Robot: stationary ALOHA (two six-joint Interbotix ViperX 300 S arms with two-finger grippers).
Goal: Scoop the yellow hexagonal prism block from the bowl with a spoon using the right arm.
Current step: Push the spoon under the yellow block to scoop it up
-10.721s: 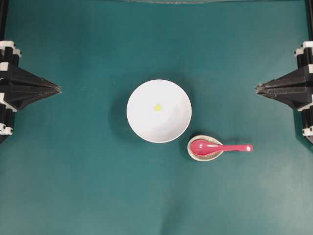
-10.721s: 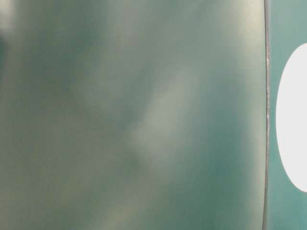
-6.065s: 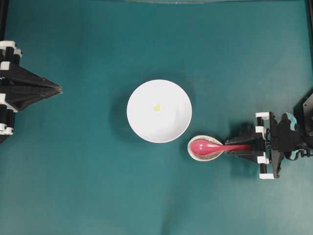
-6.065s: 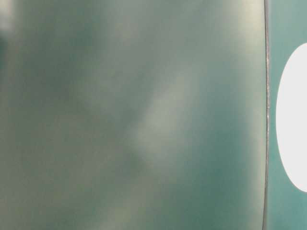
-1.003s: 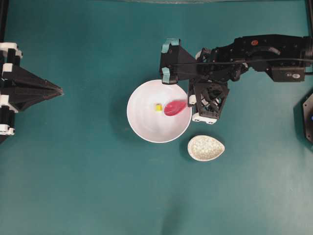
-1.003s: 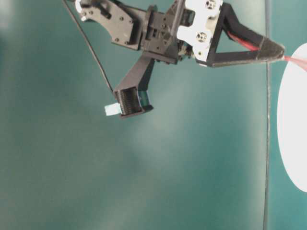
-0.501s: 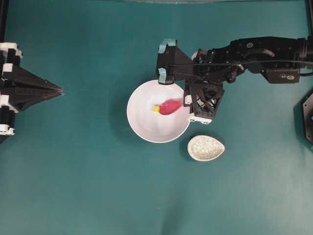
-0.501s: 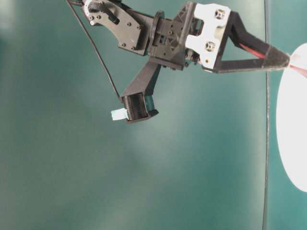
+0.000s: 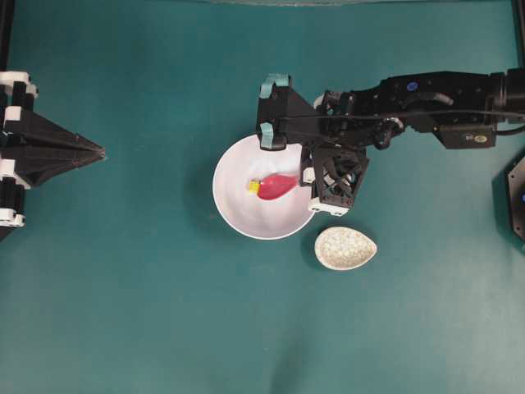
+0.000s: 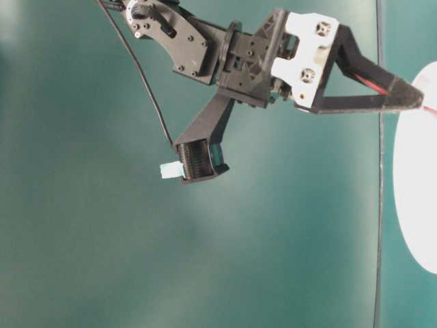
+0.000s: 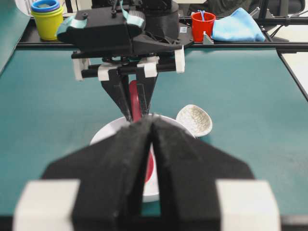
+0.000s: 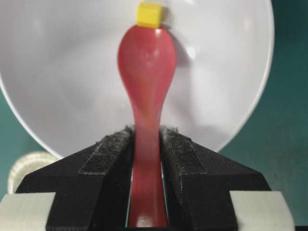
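No words, numbers, brands or signs can be read in any view. The right arm (image 9: 435,103) carries a small pale sticker just right of its blue dot, perhaps with print on it, but it is too small and blurred to make out.

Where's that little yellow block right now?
Seen from overhead, the yellow block sits inside the white bowl, left of centre, right at the tip of the red spoon.
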